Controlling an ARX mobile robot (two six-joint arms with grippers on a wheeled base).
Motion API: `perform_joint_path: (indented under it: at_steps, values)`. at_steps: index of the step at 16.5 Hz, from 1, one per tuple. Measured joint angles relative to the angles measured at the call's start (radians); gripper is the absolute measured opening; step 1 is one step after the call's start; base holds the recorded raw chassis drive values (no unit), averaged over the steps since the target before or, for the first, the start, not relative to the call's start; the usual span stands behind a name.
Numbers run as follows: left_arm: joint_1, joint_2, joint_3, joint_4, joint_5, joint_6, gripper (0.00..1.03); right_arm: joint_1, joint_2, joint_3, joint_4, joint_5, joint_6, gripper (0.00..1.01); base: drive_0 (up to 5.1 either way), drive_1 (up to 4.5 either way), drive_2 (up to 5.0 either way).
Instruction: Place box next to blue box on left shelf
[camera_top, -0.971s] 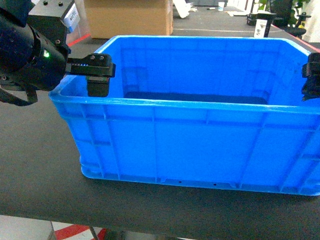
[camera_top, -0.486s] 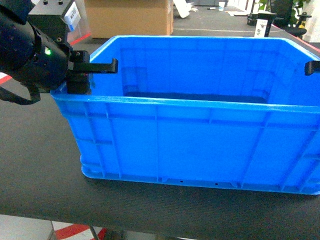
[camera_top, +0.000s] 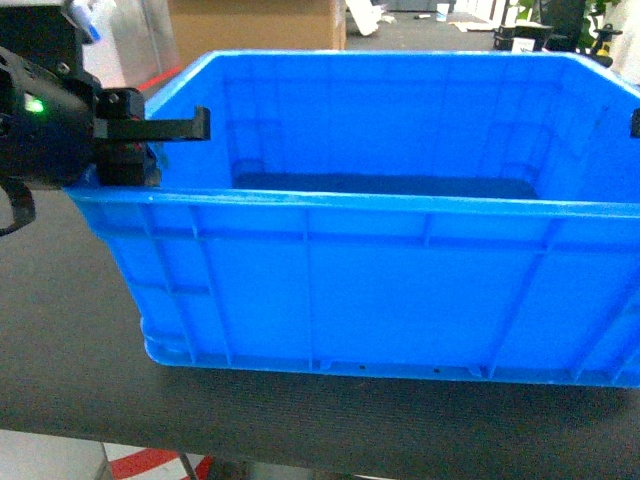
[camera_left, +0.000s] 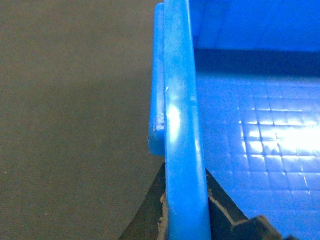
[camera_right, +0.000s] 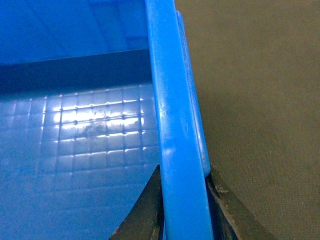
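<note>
Dark, finely textured bench carries the large blue plastic box with ribbed walls, which fills most of the head view and sits empty, its gridded floor catching glare. No shelf and no second blue box can be seen from here, so the destination is out of sight.

Each arm has taken one short end wall of the box. In the wrist views the left pincer is clenched on the left rim, one finger inside and one outside, and the right pincer is clamped on the right rim the same way; in the head view the right one only peeks in at the frame edge.

My judgement is that the lift-and-carry is the step in hand. To do it well, both arms should rise together and level, holding their spacing constant so the thin rims neither flex nor slip, and the base should move gently.
</note>
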Motion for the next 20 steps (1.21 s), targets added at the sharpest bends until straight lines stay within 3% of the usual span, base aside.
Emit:
perform_joint_path:
  at_steps: [4,8,11,20]
  values:
    - [-0.051,-0.264,-0.224,0.177,-0.152,0.009,0.10,0.020,-0.175,-0.145,0.155,-0.033,-0.010,0.16,0.0,0.00,0.0]
    - [-0.097,-0.550,-0.473,0.246,-0.300,0.026,0.10,0.038,-0.349,-0.297,0.200,-0.085,-0.036,0.16,0.0,0.00,0.0]
    - [-0.105,-0.669,-0.506,0.187,-0.327,0.023,0.10,0.045,-0.412,-0.319,0.194,-0.111,-0.036,0.16,0.0,0.00,0.0]
    - [-0.172,-0.815,-0.537,0.064,-0.389,0.006,0.10,0.051,-0.546,-0.410,0.177,-0.097,-0.024,0.16,0.0,0.00,0.0]
